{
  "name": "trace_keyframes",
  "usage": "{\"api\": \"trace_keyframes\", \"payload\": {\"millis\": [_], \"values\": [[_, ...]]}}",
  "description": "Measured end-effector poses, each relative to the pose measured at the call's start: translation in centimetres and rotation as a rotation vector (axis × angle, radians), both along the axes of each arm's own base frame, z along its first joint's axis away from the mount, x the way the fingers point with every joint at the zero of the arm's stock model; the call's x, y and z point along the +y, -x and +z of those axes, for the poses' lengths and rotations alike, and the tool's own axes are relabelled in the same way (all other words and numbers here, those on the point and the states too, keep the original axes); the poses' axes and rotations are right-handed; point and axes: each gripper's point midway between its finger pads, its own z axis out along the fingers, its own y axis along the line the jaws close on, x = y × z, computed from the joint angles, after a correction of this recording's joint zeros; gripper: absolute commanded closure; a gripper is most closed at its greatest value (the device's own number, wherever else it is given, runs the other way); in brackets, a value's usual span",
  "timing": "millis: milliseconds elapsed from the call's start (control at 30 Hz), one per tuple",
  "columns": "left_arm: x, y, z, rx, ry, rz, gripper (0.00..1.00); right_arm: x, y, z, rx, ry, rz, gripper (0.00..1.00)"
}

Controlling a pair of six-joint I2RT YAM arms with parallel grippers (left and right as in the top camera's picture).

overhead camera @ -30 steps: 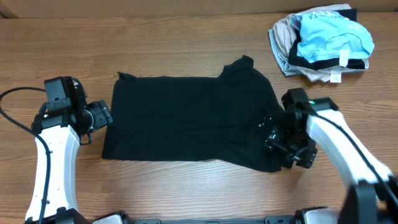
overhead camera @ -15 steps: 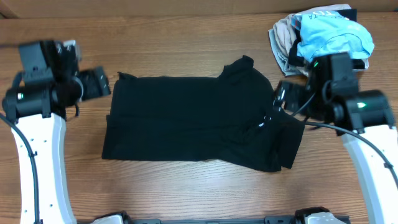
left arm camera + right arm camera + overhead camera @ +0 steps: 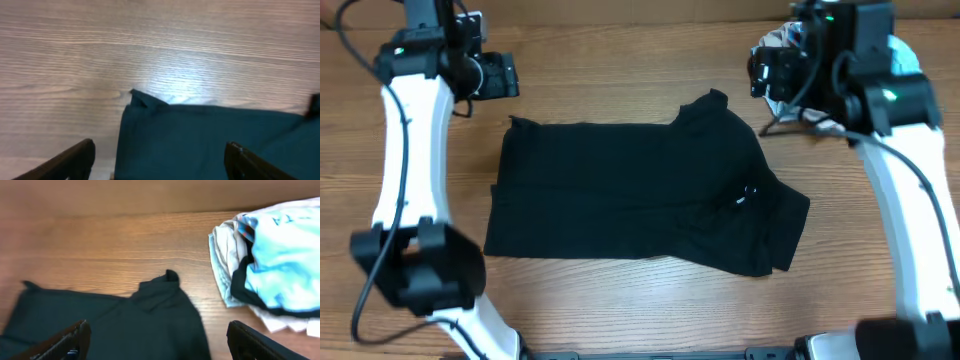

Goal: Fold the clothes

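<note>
The clothes (image 3: 630, 195) are a black garment lying flat in the middle of the table, with a small white mark (image 3: 745, 196) near its right side. A collar-like bump sticks out at the far edge (image 3: 715, 100). My left gripper (image 3: 500, 76) hovers open beyond the garment's far left corner (image 3: 142, 100), holding nothing. My right gripper (image 3: 762, 72) hovers open beyond the far right corner, also empty. In the left wrist view the left gripper (image 3: 160, 161) has the cloth (image 3: 210, 140) below it. In the right wrist view the right gripper (image 3: 157, 341) looks down on the cloth (image 3: 125, 320).
A pile of other clothing sits at the back right: a light blue garment with black trim (image 3: 285, 260) on a beige one (image 3: 224, 262), partly hidden by my right arm (image 3: 900, 170) in the overhead view. Bare wooden table (image 3: 620, 310) surrounds the black garment.
Both grippers have risen and moved from the garment's near side edges to the far side of the table. The right gripper has left the garment's lower right corner.
</note>
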Motion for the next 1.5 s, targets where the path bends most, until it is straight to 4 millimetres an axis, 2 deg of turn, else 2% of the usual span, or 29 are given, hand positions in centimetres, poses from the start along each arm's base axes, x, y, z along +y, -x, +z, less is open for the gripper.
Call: {"api": "trace_keyframes", "payload": {"millis": [100, 167, 267, 367, 533, 667, 933, 1067, 1267, 1500], "values": [[0.2, -1.0, -2.9, 0.046, 0.005, 0.015, 0.30, 0.0, -1.7, -3.1, 0.049, 0.040, 0.014, 0.13], [0.2, -1.3, -4.6, 0.079, 0.014, 0.038, 0.38, 0.0, -2.4, -4.9, 0.086, 0.053, 0.019, 0.14], [0.4, -1.6, -7.3, 0.134, 0.031, 0.085, 0.45, 0.0, -3.0, -7.3, 0.136, 0.070, 0.024, 0.14], [0.5, -1.9, -10.0, 0.183, 0.053, 0.136, 0.46, 0.0, -3.3, -9.1, 0.176, 0.082, 0.029, 0.14], [0.2, -2.4, -13.4, 0.230, 0.080, 0.198, 0.48, 0.1, -3.6, -10.5, 0.205, 0.088, 0.033, 0.14], [-0.4, -2.6, -15.4, 0.262, 0.094, 0.225, 0.46, 0.1, -3.7, -10.7, 0.208, 0.088, 0.034, 0.14], [-1.1, -2.6, -17.7, 0.298, 0.113, 0.270, 0.47, 0.1, -3.9, -10.7, 0.200, 0.087, 0.034, 0.14], [-0.8, -2.4, -17.8, 0.303, 0.094, 0.283, 0.46, 0.3, -4.1, -11.4, 0.214, 0.083, 0.038, 0.14], [-0.3, -2.4, -17.8, 0.302, 0.068, 0.294, 0.49, 0.8, -4.9, -13.6, 0.243, 0.068, 0.054, 0.14], [-0.1, -2.6, -17.9, 0.292, 0.060, 0.298, 0.55, 1.1, -5.6, -13.6, 0.218, 0.058, 0.059, 0.15]]}}
